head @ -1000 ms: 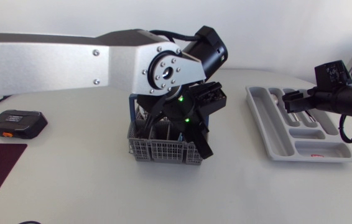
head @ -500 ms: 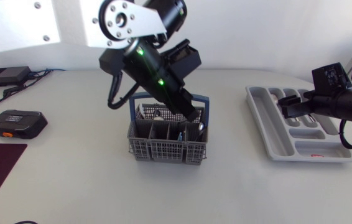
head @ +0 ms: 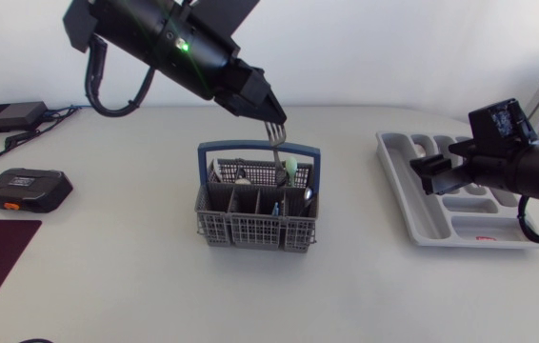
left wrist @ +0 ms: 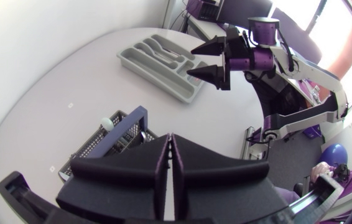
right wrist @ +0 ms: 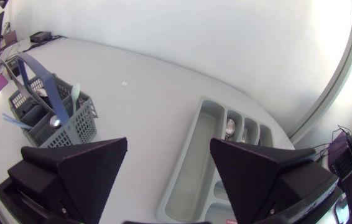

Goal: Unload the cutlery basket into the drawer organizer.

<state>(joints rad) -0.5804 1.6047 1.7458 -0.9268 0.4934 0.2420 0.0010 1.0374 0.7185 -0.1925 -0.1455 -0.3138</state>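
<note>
Head view — left end effector (head: 266, 113) raised fork (head: 275, 133) from basket (head: 250, 230).

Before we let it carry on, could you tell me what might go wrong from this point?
1. The left gripper holds the fork only at its fingertips; it may slip or swing on the way across.
2. The fork hangs close above the blue handle of the cutlery basket and could catch it.
3. The right gripper, open, sits over the drawer organizer, where the two arms could collide.
</note>
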